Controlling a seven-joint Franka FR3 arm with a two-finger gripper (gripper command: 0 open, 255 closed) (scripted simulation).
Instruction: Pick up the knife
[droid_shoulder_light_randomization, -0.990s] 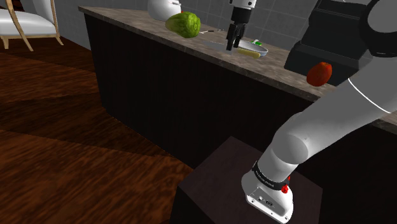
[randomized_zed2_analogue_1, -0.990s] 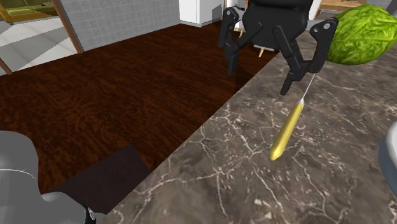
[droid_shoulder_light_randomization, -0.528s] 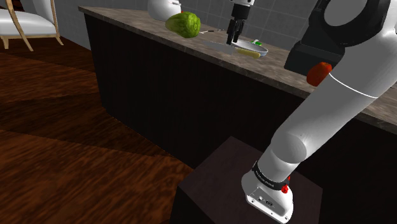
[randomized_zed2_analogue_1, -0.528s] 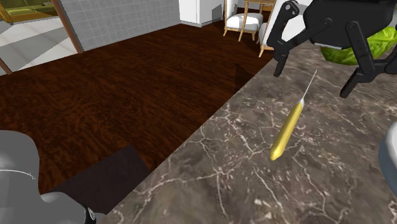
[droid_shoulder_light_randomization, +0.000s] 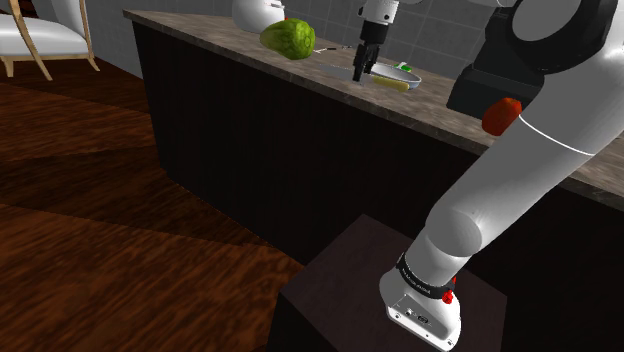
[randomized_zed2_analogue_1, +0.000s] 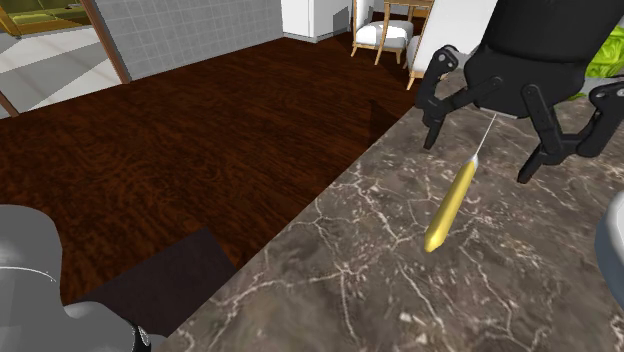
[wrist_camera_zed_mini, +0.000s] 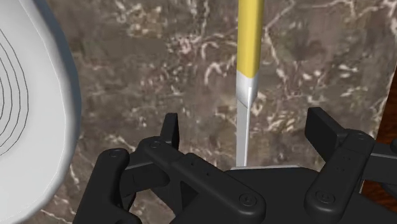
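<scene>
Wrist view: claw (wrist_camera_zed_mini: 247, 130) wide apart astride the knife (wrist_camera_zed_mini: 249, 38), blade tip hidden behind its body.

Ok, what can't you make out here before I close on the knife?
Knife blade tip: wrist view and second exterior view, under the gripper body.
Gripper height above the counter: too small in the shoulder view.
White dish: cut off by the edge in the wrist view.
Green cabbage: second exterior view, mostly behind the gripper.

One knife (randomized_zed2_analogue_1: 450, 205), one green cabbage (droid_shoulder_light_randomization: 288, 38)
</scene>
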